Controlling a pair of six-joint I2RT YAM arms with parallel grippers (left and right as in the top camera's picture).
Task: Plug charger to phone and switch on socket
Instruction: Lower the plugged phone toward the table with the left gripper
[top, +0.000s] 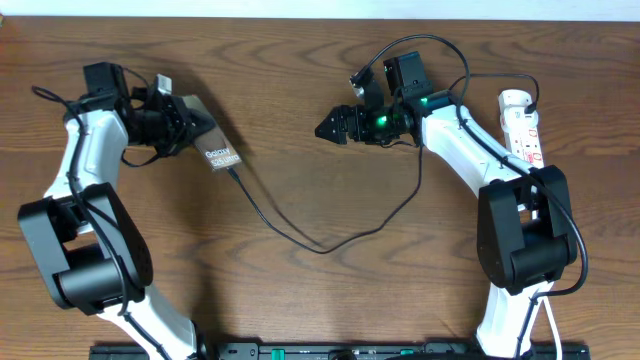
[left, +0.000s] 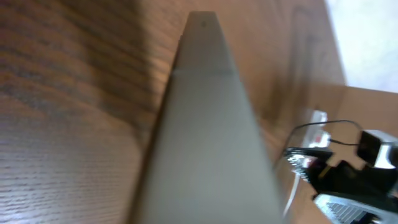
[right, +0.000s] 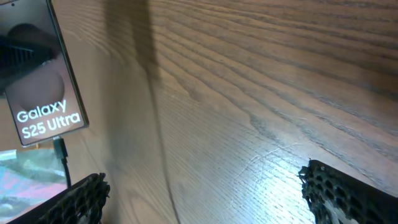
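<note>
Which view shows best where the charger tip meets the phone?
Right wrist: the charger connector is close and sharp at the bottom edge of the phone, just under the lettering. Overhead shows that junction only small and distant. Left wrist shows just a blurred phone surface, with no connector visible.

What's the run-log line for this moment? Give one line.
left tool: holds phone tilted | right tool: open, empty | charger: tip at phone's edge | socket: no tool on it
</note>
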